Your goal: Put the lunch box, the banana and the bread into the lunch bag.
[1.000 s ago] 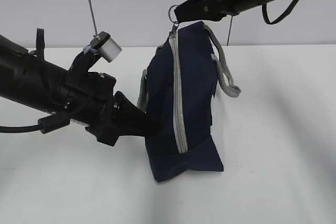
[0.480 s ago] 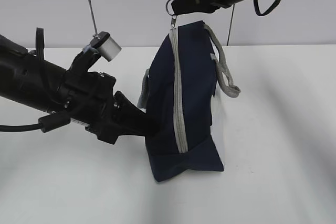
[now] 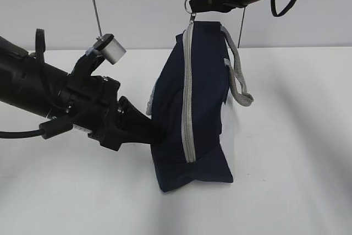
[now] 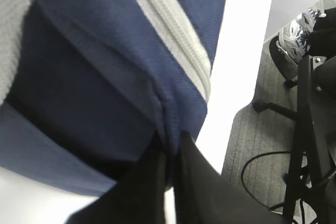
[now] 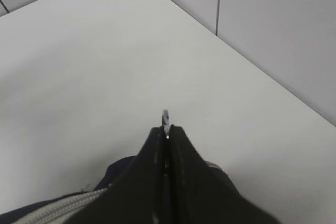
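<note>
The navy lunch bag [image 3: 206,92] stands on end on the white table, its grey zipper [image 3: 188,97] running up the side and closed. My right gripper [image 3: 198,4] is shut on the zipper's ring pull [image 3: 189,3] at the bag's top; in the right wrist view the ring pull [image 5: 165,115] pokes out past my right gripper [image 5: 167,129]. My left gripper [image 3: 157,135] is shut on a fold of the bag's fabric low on its left side, and in the left wrist view my left gripper [image 4: 169,149] pinches the lunch bag [image 4: 79,87] just below the zipper [image 4: 173,40]. The lunch box, banana and bread are out of view.
A grey strap handle [image 3: 237,75] hangs down the bag's right side. A thin rod [image 3: 93,4] rises behind the left arm. Past the table edge [image 4: 247,93] lie floor cables and a stand base [image 4: 310,129].
My right gripper has carried the ring pull slightly up and to the right, and the bag's top has leaned right with it. The left gripper has kept its hold.
</note>
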### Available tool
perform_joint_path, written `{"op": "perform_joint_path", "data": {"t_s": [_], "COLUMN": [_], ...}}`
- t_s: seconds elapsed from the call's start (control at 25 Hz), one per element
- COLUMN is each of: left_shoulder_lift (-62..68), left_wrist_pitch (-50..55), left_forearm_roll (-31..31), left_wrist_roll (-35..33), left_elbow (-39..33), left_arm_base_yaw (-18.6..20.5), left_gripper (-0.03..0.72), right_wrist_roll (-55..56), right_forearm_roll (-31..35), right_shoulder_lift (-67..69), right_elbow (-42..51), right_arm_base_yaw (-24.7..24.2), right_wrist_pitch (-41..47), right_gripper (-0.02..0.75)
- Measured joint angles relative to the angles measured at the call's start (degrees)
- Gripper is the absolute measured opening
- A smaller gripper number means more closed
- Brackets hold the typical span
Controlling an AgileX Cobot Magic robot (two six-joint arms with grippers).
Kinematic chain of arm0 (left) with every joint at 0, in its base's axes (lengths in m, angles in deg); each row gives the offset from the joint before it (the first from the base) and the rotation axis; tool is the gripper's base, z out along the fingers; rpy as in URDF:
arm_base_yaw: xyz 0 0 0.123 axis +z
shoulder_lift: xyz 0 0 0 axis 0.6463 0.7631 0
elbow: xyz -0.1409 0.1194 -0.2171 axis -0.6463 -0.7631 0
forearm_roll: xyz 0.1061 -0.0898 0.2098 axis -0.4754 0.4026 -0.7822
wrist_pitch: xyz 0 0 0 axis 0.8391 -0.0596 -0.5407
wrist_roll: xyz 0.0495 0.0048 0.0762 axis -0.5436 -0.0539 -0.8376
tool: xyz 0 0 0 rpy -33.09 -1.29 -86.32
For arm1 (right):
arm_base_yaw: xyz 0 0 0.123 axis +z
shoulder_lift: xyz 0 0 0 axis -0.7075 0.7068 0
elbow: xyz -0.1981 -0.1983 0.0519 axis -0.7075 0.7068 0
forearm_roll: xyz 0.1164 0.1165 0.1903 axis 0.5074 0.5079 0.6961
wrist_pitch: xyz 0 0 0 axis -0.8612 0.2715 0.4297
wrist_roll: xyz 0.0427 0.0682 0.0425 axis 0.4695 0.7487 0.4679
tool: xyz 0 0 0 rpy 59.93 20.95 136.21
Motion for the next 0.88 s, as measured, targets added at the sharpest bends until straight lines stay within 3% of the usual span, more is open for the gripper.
{"op": "perform_joint_path", "data": {"t_s": [0.44, 0.88], "left_shoulder_lift": [0.0, 0.0], "left_wrist_pitch": [1.21, 0.87], "left_forearm_roll": [-2.21, -3.02], "left_wrist_roll": [1.06, 2.9], "left_elbow": [0.0, 0.0], "left_arm_base_yaw": [0.0, 0.11], "left_gripper": [0.003, 0.003], "right_wrist_roll": [0.0, 1.44], "right_forearm_roll": [0.0, -0.12], "right_shoulder_lift": [8.65, 16.48], "right_elbow": [-8.75, -17.56], "right_arm_base_yaw": [-0.86, -0.97], "right_wrist_pitch": [-1.36, 3.02], "right_gripper": [-0.016, -0.016]}}
